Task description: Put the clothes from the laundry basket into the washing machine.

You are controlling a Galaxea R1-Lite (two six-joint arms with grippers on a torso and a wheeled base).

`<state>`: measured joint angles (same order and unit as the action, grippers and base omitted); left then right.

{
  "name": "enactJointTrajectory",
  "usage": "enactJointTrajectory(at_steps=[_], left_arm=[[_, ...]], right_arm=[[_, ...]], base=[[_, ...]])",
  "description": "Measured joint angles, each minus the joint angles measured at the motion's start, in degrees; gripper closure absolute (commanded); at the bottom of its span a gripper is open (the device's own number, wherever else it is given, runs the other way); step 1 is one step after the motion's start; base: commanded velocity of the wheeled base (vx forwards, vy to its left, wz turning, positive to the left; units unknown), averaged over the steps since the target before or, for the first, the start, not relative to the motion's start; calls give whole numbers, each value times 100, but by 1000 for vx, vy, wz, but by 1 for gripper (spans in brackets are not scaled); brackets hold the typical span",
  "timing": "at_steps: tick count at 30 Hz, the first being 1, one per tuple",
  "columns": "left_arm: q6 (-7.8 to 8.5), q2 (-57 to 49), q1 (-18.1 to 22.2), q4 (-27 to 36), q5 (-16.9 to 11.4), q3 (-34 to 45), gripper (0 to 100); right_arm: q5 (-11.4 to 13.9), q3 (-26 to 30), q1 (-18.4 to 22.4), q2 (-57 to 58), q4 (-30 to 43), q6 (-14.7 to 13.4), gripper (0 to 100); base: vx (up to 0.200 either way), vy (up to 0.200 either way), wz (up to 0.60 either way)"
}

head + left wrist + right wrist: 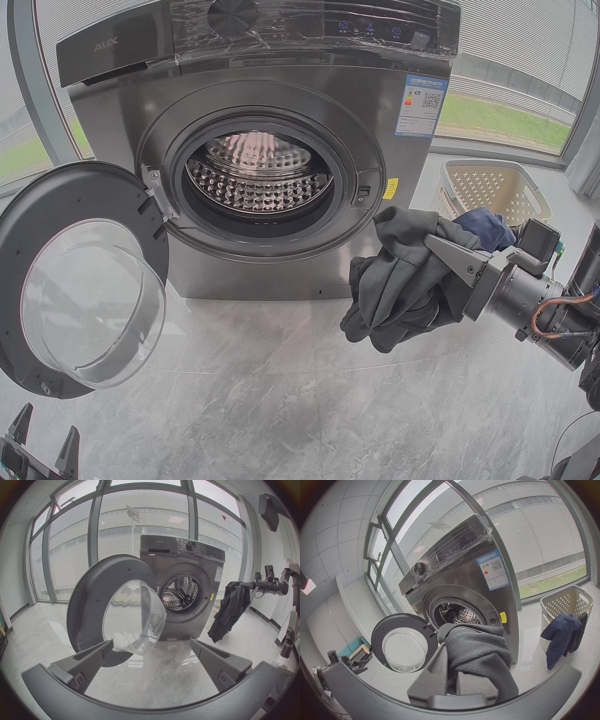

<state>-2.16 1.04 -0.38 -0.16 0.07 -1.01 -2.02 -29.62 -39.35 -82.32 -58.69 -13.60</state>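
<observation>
Grey garment [400, 281]: dark charcoal, mesh-textured knit, bunched into thick folds. It hangs in the air in front of the washing machine [262, 94], off the lower right of its porthole and above the floor [281, 387]. The top bulge of cloth sits about level with the porthole's lower rim. A longer tail droops toward the machine's base.

Right gripper [437, 250] is clamped on the garment's upper folds, fingers closed into the cloth. In the right wrist view the cloth drapes over one finger.

Porthole is open, and the drum [256, 169] shows dimpled steel inside a dark rubber rim. There is open air between the garment and the porthole's right edge. The door [69, 200] is swung wide to the machine's left on its hinge, with the clear bowl-shaped glass facing outward and the door's lower edge clear of the floor.

Laundry basket [494, 184], pale and perforated, stands to the machine's right, just beside its side panel by the window [512, 94]. A blue garment [487, 228] hangs over the basket's rim, just behind the right gripper. The right wrist view shows a darker piece beside it on the same rim.

Left gripper [47, 431] sits low in front of the machine, below the open door. Its fingers are spread apart and hold nothing. The polished grey floor runs from the machine's base toward the camera.
</observation>
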Motion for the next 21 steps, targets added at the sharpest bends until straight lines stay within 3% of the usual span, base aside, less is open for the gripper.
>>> enactJointTrajectory(at_steps=[21], left_arm=[[-2,0,5,0,0,0,0]], right_arm=[[0,0,0,-20,0,-2,100]], base=[[0,0,0]])
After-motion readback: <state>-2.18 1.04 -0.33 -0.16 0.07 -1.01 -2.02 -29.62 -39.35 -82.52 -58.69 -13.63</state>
